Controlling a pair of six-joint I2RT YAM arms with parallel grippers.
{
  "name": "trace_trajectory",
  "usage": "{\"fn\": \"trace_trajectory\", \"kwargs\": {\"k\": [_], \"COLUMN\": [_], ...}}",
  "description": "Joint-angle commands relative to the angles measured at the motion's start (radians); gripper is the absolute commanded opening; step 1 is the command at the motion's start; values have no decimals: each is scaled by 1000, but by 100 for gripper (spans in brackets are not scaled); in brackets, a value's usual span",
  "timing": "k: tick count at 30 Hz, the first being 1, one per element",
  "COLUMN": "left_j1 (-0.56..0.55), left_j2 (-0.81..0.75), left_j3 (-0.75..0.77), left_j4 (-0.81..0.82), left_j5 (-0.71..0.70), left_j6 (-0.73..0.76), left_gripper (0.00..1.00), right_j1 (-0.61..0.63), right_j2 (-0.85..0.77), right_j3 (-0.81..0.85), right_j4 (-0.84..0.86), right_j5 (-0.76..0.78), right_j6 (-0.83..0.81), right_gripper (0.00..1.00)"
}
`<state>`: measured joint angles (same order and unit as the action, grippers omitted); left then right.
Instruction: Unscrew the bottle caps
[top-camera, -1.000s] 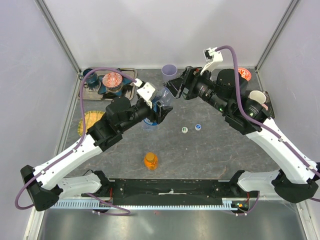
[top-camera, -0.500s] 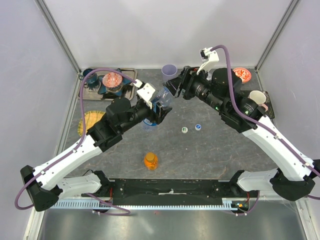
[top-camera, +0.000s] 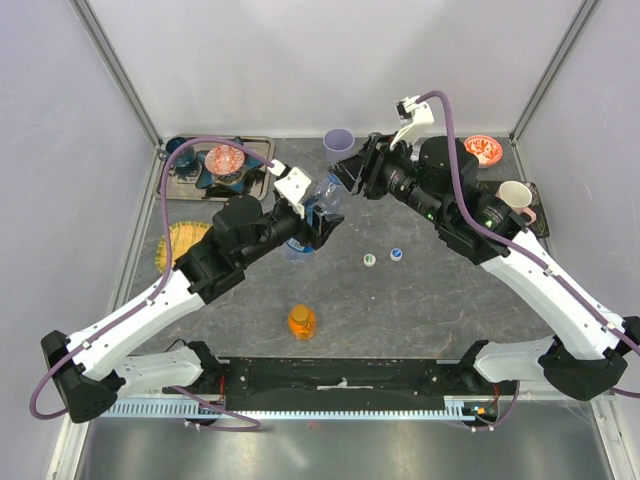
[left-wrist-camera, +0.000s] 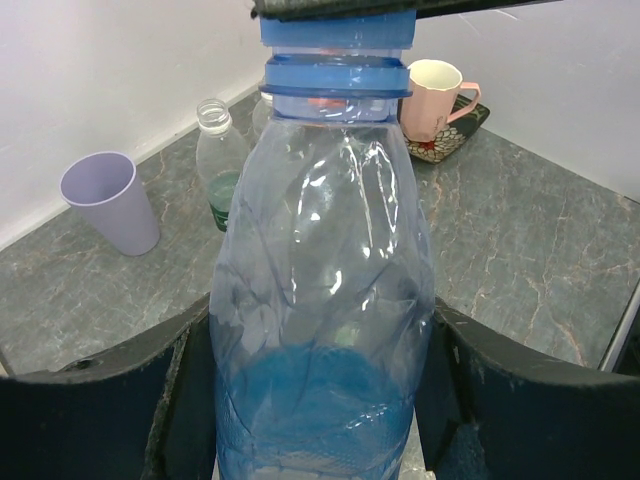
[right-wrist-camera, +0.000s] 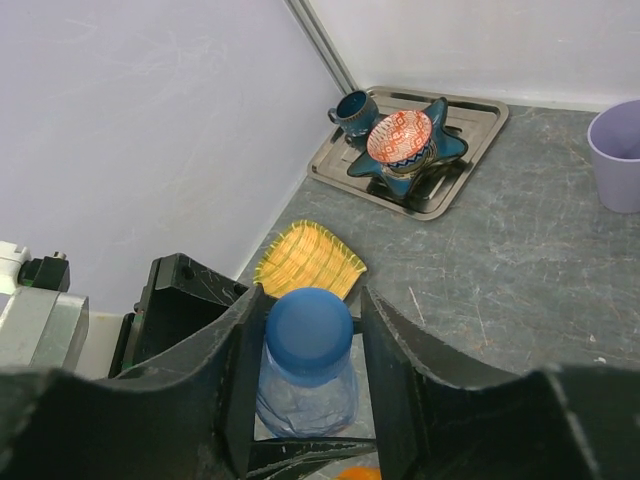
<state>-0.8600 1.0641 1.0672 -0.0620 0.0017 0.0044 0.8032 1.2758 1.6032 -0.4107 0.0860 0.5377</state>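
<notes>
My left gripper (top-camera: 318, 215) is shut on a clear bottle with a blue label (left-wrist-camera: 320, 300) and holds it tilted up toward the right arm. Its blue cap (right-wrist-camera: 308, 335) is screwed on. My right gripper (right-wrist-camera: 310, 330) straddles that cap. One finger touches it and a thin gap shows at the other. Two loose caps lie on the table, one white and green (top-camera: 369, 260), one blue (top-camera: 396, 254). A short orange bottle (top-camera: 302, 321) stands capped near the front. A capless bottle with a green label (left-wrist-camera: 220, 150) stands behind.
A purple cup (top-camera: 338, 140) stands at the back. A pink mug (top-camera: 515, 195) is on a saucer at the right, with a red bowl (top-camera: 485, 148) behind it. A metal tray (top-camera: 250, 150) with dishes and a yellow basket (top-camera: 185, 240) are at the left.
The right gripper has stayed over the blue cap, and its jaws have narrowed from wide open to almost touching it. The left arm and the bottle have stayed put.
</notes>
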Motion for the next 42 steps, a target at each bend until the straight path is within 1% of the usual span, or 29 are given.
{"fn": "trace_trajectory", "kwargs": {"k": [1,2,5,10,12,16,19,22,25,27,30,33,34,35,38,39,40,41,42], "left_j1": [-4,-5,-5,-5,-4,-5,-4,-5,-5,-4,-4,-4,-5,-4,-5,-4,-2,2,15], "left_j2": [-24,-26,-24,-24,-26,-24,-24,-23,-24,-23,-24,-24,-24,-24,-29,-35,-48,-55,-64], "left_j3": [-3,-3,-1,2,2,2,0,0,2,2,2,4,5,7,13,16,17,19,22], "left_j4": [36,36,36,37,37,37,37,37,37,39,37,39,40,41,44,45,44,44,48], "left_j5": [-8,-8,-6,-6,-6,-8,-6,-6,-6,-6,-6,-6,-6,-6,33,81,125,179,298], "left_j6": [42,42,42,39,39,36,34,32,32,31,29,28,28,29,23,20,16,19,6], "left_gripper": [27,27,27,27,27,27,27,27,27,27,27,27,27,27,27,27,26,26,25], "right_j1": [5,5,5,5,5,5,5,5,5,4,5,5,4,5,5,5,5,5,4], "right_j2": [0,0,-1,-3,-6,-10,-13,-15,-16,-15,-13,-7,-6,-4,-13,-15,-16,-26,-32], "right_j3": [-12,-14,-17,-26,-28,-34,-35,-35,-35,-35,-40,-45,-46,-48,-71,-71,-69,-66,-63], "right_j4": [39,41,39,38,39,36,36,36,36,36,38,38,38,36,58,58,53,50,49], "right_j5": [-5,-8,-15,-26,-28,-19,-15,-14,-15,-20,-34,-66,-75,-83,-163,-181,-231,-255,-290], "right_j6": [8,7,7,10,11,13,16,16,15,16,15,16,15,12,-24,-39,-56,-106,-128], "right_gripper": [48,45,40,39,39,47,48,52,51,49,39,19,2,0,0,0,0,0,0]}}
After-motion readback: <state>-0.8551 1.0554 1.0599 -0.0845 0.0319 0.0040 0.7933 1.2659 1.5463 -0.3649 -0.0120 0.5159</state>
